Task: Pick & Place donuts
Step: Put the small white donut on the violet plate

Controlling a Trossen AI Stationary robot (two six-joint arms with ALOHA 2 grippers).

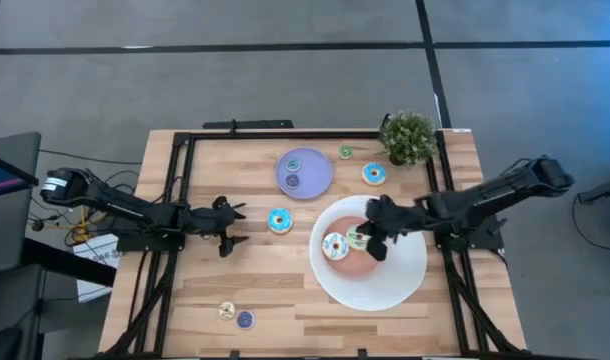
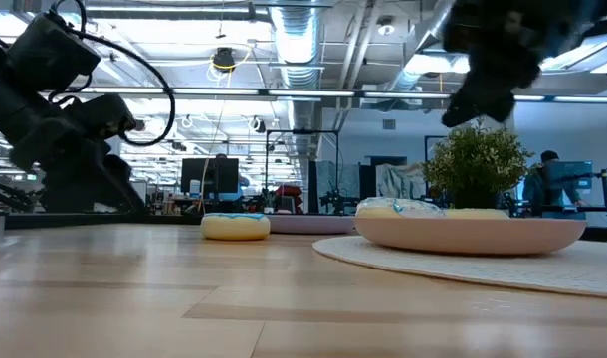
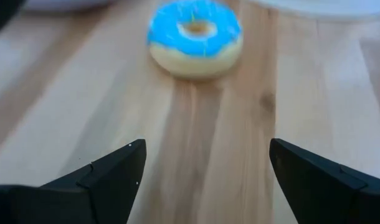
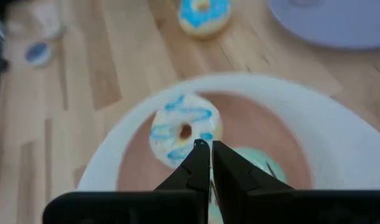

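Observation:
A blue-iced donut (image 1: 279, 221) (image 3: 195, 37) (image 2: 235, 226) lies flat on the wood. My left gripper (image 1: 232, 226) (image 3: 205, 155) is open and low, just left of that donut and pointing at it, with bare wood between them. The cream donut (image 1: 335, 246) (image 4: 184, 130) and the yellow-green striped donut (image 1: 358, 238) (image 4: 260, 163) lie on the pink plate on the big white mat (image 1: 405, 285). My right gripper (image 1: 376, 238) (image 4: 210, 149) (image 2: 493, 70) is shut and raised above the plate, over these two. A second blue donut (image 1: 373, 173) lies near the plant.
A lavender disc plate (image 1: 315, 178) with tiny donuts on it sits at the far middle of the table. A tiny green donut (image 1: 345, 152) and a potted plant (image 1: 409, 138) are toward the far right. Two tiny donuts (image 1: 235, 315) lie near the table's near edge.

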